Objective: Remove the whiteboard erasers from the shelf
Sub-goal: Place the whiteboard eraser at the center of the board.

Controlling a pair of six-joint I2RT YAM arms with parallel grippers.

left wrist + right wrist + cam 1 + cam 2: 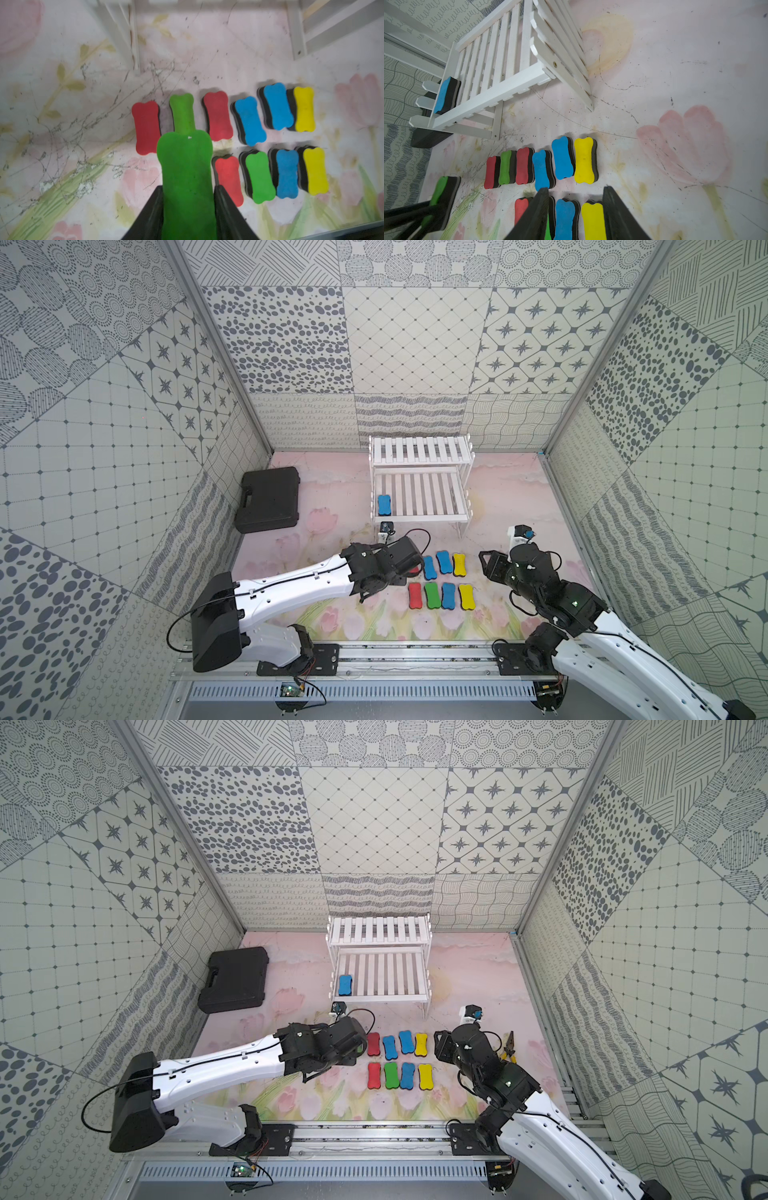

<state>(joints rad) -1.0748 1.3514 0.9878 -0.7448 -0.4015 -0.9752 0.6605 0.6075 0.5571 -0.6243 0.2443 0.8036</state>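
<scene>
The white shelf (419,485) stands at the back, and one blue eraser (385,505) lies at the left end of its lower tier. My left gripper (188,187) is shut on a green eraser (187,166), held above the mat beside the left end of the eraser rows. Several erasers lie on the mat in two rows, among them a yellow one (466,596) and a red one (373,1044). My right gripper (576,188) is open with nothing held, to the right of the eraser rows.
A black plastic case (270,499) lies at the left by the wall. Yellow-handled pliers (508,1048) lie on the mat right of the right arm. Bare flowered mat stretches between the shelf's legs and the back row.
</scene>
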